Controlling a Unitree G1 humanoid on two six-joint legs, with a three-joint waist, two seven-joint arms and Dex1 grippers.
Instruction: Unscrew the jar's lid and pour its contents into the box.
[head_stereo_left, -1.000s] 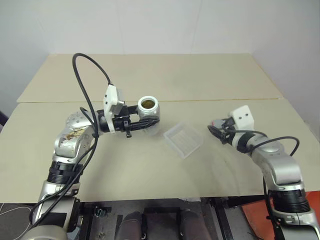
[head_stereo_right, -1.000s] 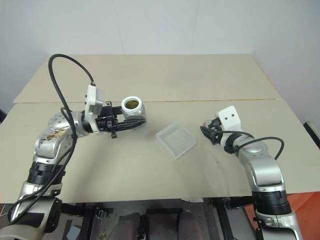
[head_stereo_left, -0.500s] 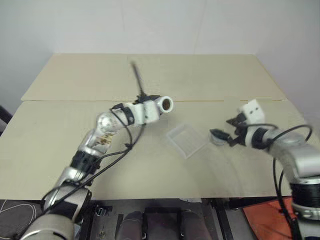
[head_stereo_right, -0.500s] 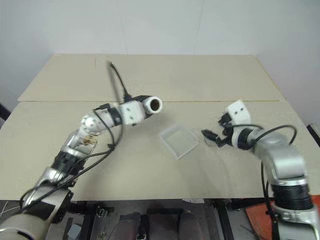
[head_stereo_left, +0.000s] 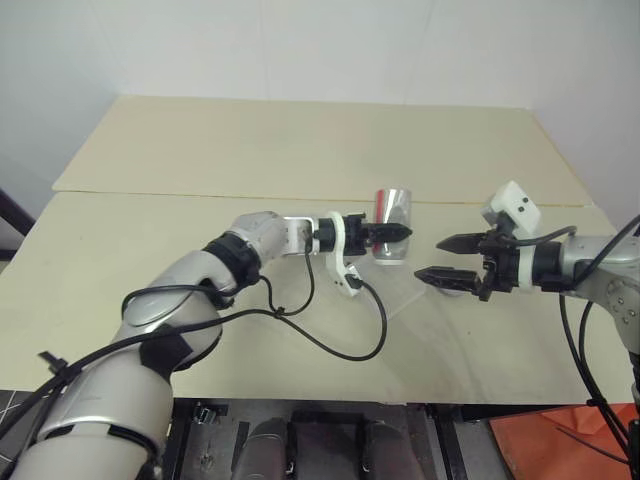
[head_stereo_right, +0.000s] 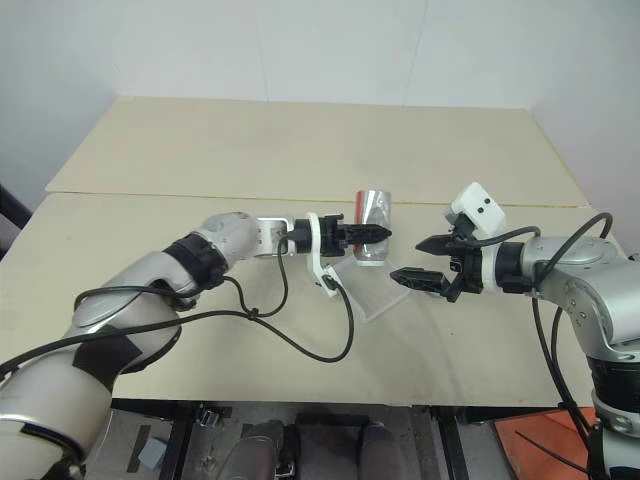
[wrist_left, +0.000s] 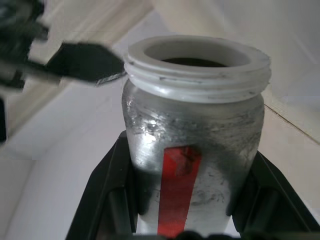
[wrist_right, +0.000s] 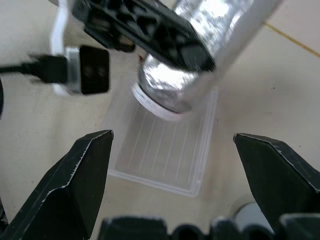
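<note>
Jar: the jar (head_stereo_left: 392, 221) sits at frame centre, tipped mouth-down over the box, lid off, threaded rim bare.
Left gripper: the left gripper (head_stereo_left: 390, 233) is clamped around the jar's body, a black finger on each side of the red label stripe.
Right gripper: the right gripper (head_stereo_left: 432, 258) hangs right of centre with its jaws spread wide and nothing between them, pointing toward the jar.
Box: the box (wrist_right: 162, 147) lies on the counter (head_stereo_left: 200, 150) directly below the jar's mouth, at frame centre.
Lid: the lid (wrist_right: 248, 216) is probably the grey round edge on the counter beside the box, partly hidden.
Contents: dark inside the mouth in the left wrist view; whether the piece is out I cannot tell.
Risk, miss: the mouth hangs near the box's upper edge, so a small piece could bounce off the rim onto the counter.
Risk, stuck: the piece may cling inside; a shake could slip the smooth jar in the grip.
Risk, collision: the spread right fingers are close to the jar and could knock it.
</note>
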